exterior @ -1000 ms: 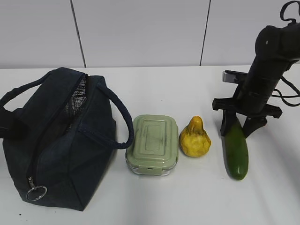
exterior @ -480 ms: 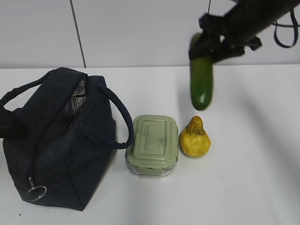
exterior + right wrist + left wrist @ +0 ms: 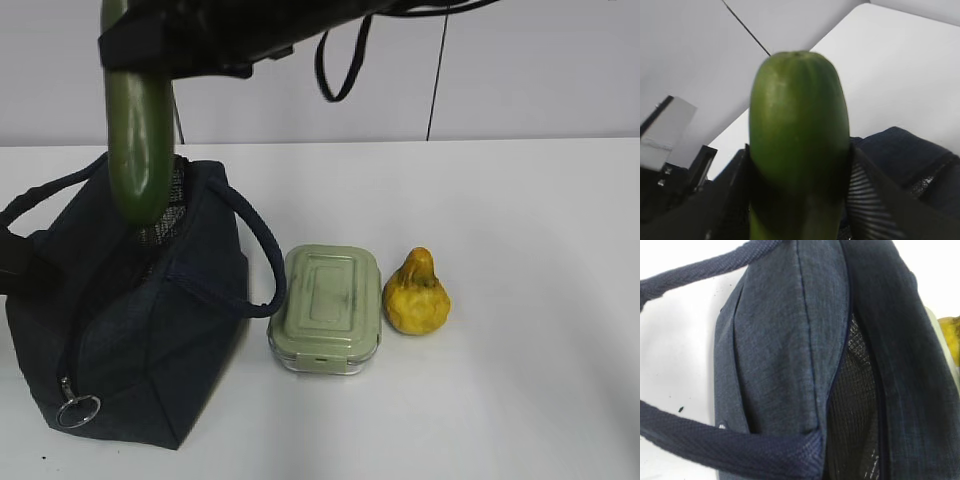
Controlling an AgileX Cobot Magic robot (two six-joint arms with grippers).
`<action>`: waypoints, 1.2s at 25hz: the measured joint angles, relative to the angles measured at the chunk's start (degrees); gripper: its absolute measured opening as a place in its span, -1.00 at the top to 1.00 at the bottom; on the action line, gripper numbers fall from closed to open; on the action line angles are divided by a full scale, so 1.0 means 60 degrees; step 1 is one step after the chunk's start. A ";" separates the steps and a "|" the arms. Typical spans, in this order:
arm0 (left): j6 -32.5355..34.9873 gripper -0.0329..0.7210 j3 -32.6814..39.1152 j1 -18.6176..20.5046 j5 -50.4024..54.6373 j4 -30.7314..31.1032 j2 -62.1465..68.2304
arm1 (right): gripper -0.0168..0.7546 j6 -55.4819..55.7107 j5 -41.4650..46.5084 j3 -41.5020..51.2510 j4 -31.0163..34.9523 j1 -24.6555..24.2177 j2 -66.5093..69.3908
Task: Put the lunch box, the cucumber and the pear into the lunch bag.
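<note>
The dark green cucumber (image 3: 138, 150) hangs upright, its lower tip just above the open top of the navy lunch bag (image 3: 130, 330). My right gripper (image 3: 140, 50) has reached across to the left and is shut on the cucumber's upper part. In the right wrist view the cucumber (image 3: 797, 130) fills the space between the right gripper's (image 3: 799, 200) black fingers, with the lunch bag (image 3: 910, 150) behind. The sage-lidded lunch box (image 3: 326, 305) and the yellow pear (image 3: 416, 295) stand on the table right of the bag. The left wrist view shows mostly the lunch bag (image 3: 780, 340) up close; the left gripper's fingers are hidden.
The white table (image 3: 540, 380) runs back to a pale panelled wall (image 3: 300, 70). One bag handle (image 3: 262, 262) loops toward the lunch box. A metal ring pull (image 3: 77, 410) hangs at the bag's near end. The right arm and its cable span the top.
The right gripper lifted the cucumber off the table at the right and carried it up and leftward across the scene to above the bag's opening. Lunch box, pear and bag stayed put.
</note>
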 joint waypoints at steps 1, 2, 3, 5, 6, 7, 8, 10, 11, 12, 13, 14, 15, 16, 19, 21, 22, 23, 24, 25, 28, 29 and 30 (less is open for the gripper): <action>0.0000 0.96 0.0000 0.0000 0.0000 0.0000 0.0000 | -0.03 -0.0042 -0.0046 0.0000 0.0024 0.0077 0.0132; 0.0000 0.96 0.0000 0.0000 0.0000 0.0000 0.0000 | -0.03 -0.0138 -0.0084 0.0000 0.0027 0.0153 0.0395; 0.0000 0.96 0.0000 0.0000 0.0000 0.0000 0.0000 | -0.03 -0.0160 -0.0067 0.0000 0.0044 0.0189 0.0549; 0.0000 0.96 0.0000 0.0000 0.0000 0.0000 0.0000 | -0.03 -0.0186 0.0023 0.0000 -0.0008 0.0190 0.0817; 0.0000 0.96 0.0000 0.0000 0.0000 0.0000 0.0000 | -0.04 -0.0183 0.0107 0.0000 -0.0156 0.0190 0.0966; 0.0000 0.96 0.0000 0.0000 0.0000 0.0000 0.0000 | -0.04 -0.0183 0.0175 0.0000 -0.0303 0.0190 0.1043; 0.0000 0.96 0.0000 0.0000 0.0000 0.0000 0.0000 | -0.05 -0.0183 0.0235 0.0000 -0.0404 0.0190 0.1088; 0.0000 0.96 0.0000 0.0000 0.0000 -0.0009 0.0000 | -0.13 -0.0183 0.0324 0.0000 -0.0443 0.0190 0.1106; 0.0000 0.96 0.0000 0.0000 0.0000 -0.0009 0.0000 | -0.22 -0.0183 0.0365 0.0000 -0.0443 0.0190 0.1106; 0.0000 0.96 0.0000 0.0000 0.0000 -0.0009 0.0000 | -0.33 -0.0209 0.0413 0.0000 -0.0443 0.0190 0.1106; 0.0000 0.96 0.0000 0.0000 0.0000 -0.0009 0.0000 | -0.45 -0.0209 0.0429 0.0000 -0.0443 0.0190 0.1106; 0.0000 0.96 0.0000 0.0000 0.0000 -0.0009 0.0000 | -0.61 -0.0209 0.0455 0.0000 -0.0464 0.0190 0.1106; 0.0000 0.96 0.0000 0.0000 0.0000 -0.0009 0.0000 | -0.65 -0.0209 0.0471 0.0000 -0.0464 0.0190 0.1106; 0.0000 0.96 0.0000 0.0000 0.0000 -0.0009 0.0000 | -0.70 -0.0209 0.0490 0.0000 -0.0464 0.0190 0.1066; 0.0000 0.96 0.0000 0.0000 0.0009 0.0001 0.0000 | -0.70 -0.0217 0.0568 0.0000 -0.0673 0.0055 0.0824; 0.0000 0.96 0.0000 0.0000 0.0038 0.0011 0.0000 | -0.70 -0.0177 0.0720 0.0000 -0.1130 -0.0188 0.0479; 0.0000 0.96 0.0000 0.0000 0.0038 0.0020 0.0000 | -0.70 -0.0069 0.0768 0.0000 -0.1500 -0.0321 0.0343; 0.0000 0.96 0.0000 0.0000 0.0048 0.0020 0.0000 | -0.70 0.0168 0.0833 0.0000 -0.1905 -0.0523 0.0170; 0.0000 0.96 0.0000 0.0000 0.0066 0.0030 0.0000 | -0.70 0.0657 0.0940 0.0000 -0.2380 -0.0861 -0.0087; 0.0000 0.96 0.0000 0.0000 0.0069 0.0030 0.0000 | -0.69 0.1234 0.1102 0.0000 -0.3098 -0.1230 -0.0234; 0.0000 0.96 0.0000 0.0000 0.0077 0.0040 0.0000 | -0.66 0.2538 0.1897 -0.0021 -0.4736 -0.2095 -0.0340; 0.0000 0.96 0.0000 0.0000 0.0077 0.0040 0.0000 | -0.64 0.2974 0.2231 0.0033 -0.5361 -0.2310 -0.0319; 0.0000 0.96 0.0000 0.0000 0.0077 0.0040 0.0000 | -0.63 0.3246 0.2431 0.0106 -0.5894 -0.2406 -0.0273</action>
